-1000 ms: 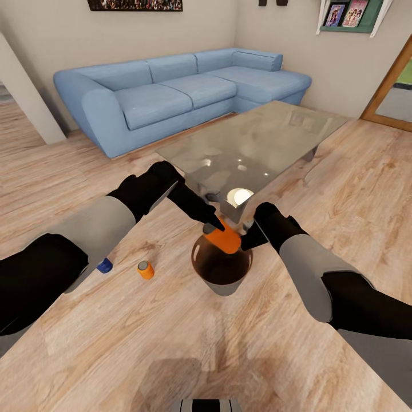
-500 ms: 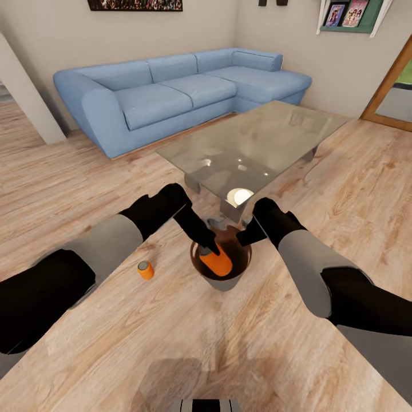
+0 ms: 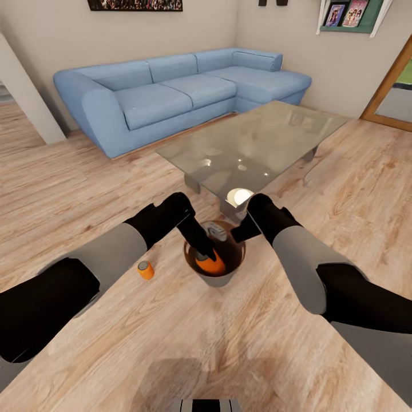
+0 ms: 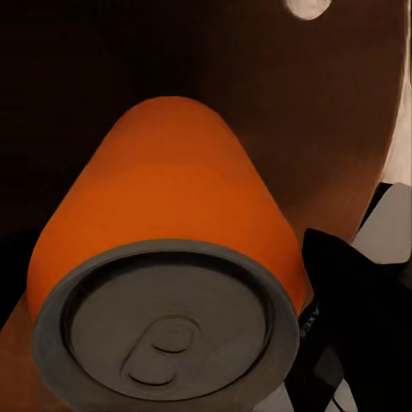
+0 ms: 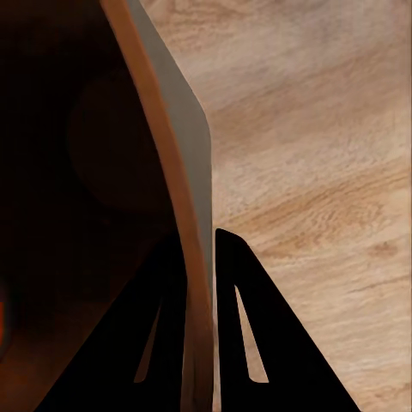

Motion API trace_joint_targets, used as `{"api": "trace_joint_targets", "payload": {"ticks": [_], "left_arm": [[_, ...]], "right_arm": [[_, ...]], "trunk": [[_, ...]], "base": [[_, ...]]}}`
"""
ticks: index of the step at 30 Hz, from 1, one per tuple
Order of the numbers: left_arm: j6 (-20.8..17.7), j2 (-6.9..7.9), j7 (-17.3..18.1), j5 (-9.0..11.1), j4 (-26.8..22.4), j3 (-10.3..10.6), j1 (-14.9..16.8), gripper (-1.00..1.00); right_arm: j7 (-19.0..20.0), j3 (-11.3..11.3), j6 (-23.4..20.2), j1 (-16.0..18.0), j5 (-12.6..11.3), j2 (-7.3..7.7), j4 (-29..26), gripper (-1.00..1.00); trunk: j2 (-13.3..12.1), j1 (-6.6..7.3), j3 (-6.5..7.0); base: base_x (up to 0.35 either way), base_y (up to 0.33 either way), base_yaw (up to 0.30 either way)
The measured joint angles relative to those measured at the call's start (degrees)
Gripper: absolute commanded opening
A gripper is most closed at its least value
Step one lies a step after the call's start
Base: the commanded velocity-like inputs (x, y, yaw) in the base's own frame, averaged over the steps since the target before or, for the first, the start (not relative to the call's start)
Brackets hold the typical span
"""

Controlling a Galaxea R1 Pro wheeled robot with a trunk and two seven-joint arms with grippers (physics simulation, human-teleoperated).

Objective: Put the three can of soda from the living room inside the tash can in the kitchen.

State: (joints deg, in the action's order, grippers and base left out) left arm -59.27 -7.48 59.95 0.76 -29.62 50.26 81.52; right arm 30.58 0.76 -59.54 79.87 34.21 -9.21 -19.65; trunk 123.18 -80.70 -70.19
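Orange metal sits low inside the bin (image 3: 214, 279): the left gripper (image 3: 207, 256) has a soda can (image 3: 210, 265) down past the rim, and in the left wrist view the can (image 4: 167, 257) lies along the fingers with its silver top toward the camera, one dark finger (image 4: 348, 292) pressed against its side. So the left fingers are pinched on the can. The right gripper (image 3: 239, 233) grips the bin's rim on the far side, and the right wrist view shows its two fingers (image 5: 245, 326) closed on the thin wall (image 5: 184, 215), one inside and one outside, holding the bin steady.

The step in hand looks like dropping the first can into the bin (the glossy brown interior shows nothing else that I can make out). The next move calls for spreading the left fingers, then lifting straight up so the can is not dragged out or the wall knocked.

A second orange can (image 3: 145, 270) stands on the plank floor (image 3: 171, 343) near the left forearm, well apart from the bin. The blue can I cannot see.

For room: the glass table (image 3: 257, 143) stands just beyond the bin, its near leg close to the right wrist, so retreat is best upward and toward the robot. Open floor lies on the left side and in front; the sofa (image 3: 171, 94) is well back.
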Motion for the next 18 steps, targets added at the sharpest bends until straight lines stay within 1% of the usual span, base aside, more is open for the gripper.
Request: {"api": "trace_joint_targets", "payload": {"ticks": [3,6,9,12,16,17,18], "left_arm": [[0.0,-0.14,-0.2,0.0,-0.4,0.0,0.0,-1.00],[0.0,-0.21,-0.4,-0.2,-0.6,0.0,-0.6,-1.00],[-0.1,-0.22,-0.6,-0.1,-0.7,0.0,-1.1,-1.00],[-0.3,-0.20,-1.1,0.3,-0.7,-0.1,-1.4,-1.00],[-0.3,-0.17,-1.7,0.2,-0.6,-0.1,-1.6,-1.00],[-0.3,-0.16,-2.0,0.2,-0.6,-0.2,-1.6,1.00],[-0.7,-0.16,-2.1,0.6,-0.6,-0.1,-1.7,1.00]], "right_arm": [[0.1,0.3,-0.2,0.0,-0.7,-0.33,0.0,-1.00],[0.0,0.3,0.0,0.1,0.1,-0.76,0.7,-1.00],[0.0,0.5,-0.1,0.1,-0.6,-0.78,1.4,-1.00],[0.0,0.7,-0.1,0.1,-0.6,-0.78,1.8,-1.00],[0.1,0.9,-0.2,0.1,-1.0,-0.79,1.7,-1.00],[0.1,0.9,-0.2,0.1,-1.0,-0.79,1.6,-1.00],[0.1,1.0,-0.2,0.1,-1.0,-0.79,0.9,-1.00]], "trunk": [[0.0,0.00,0.00],[0.0,0.00,0.00],[0.0,0.00,0.00],[0.0,0.00,0.00],[0.0,0.00,0.00],[0.0,0.00,0.00],[0.0,0.00,0.00]], "base": [[0.000,0.000,0.000],[0.000,0.000,0.000],[0.000,0.000,0.000],[0.000,0.000,0.000],[0.000,0.000,0.000],[0.000,0.000,0.000],[0.000,0.000,0.000]]}}
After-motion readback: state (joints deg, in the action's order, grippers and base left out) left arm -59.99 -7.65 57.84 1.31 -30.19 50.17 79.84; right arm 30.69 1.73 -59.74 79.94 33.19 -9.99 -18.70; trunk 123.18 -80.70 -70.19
